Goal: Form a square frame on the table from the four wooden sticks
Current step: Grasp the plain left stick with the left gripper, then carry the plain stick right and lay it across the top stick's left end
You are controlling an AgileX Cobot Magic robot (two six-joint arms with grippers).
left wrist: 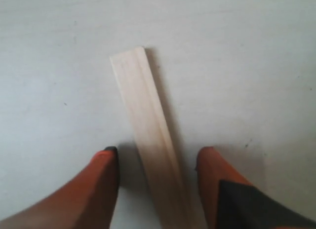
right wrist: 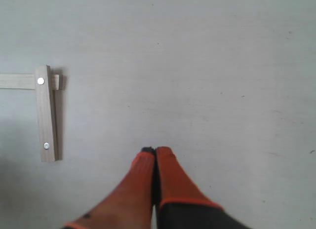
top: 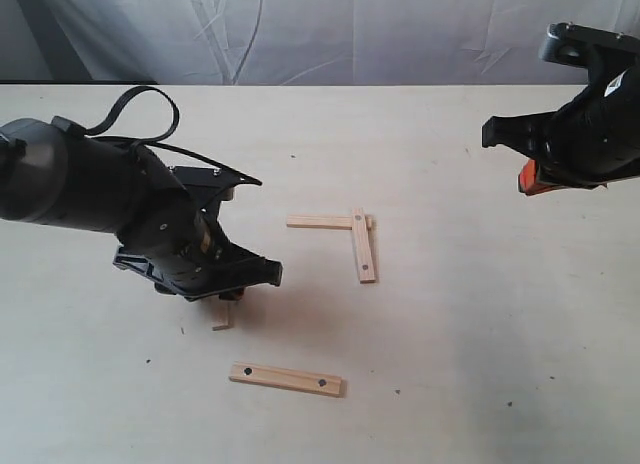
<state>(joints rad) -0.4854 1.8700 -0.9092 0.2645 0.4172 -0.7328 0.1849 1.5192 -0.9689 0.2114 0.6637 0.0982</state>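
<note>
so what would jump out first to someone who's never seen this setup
The bulky black left arm fills the left of the exterior view, its orange-fingered left gripper open astride a narrow plain pale-wood stick on the pale cream table. Mid-table, a narrow strip and a wider holed strip form an L-shaped corner, and a second holed strip lies alone below them. The right gripper hangs shut at the right.
</note>
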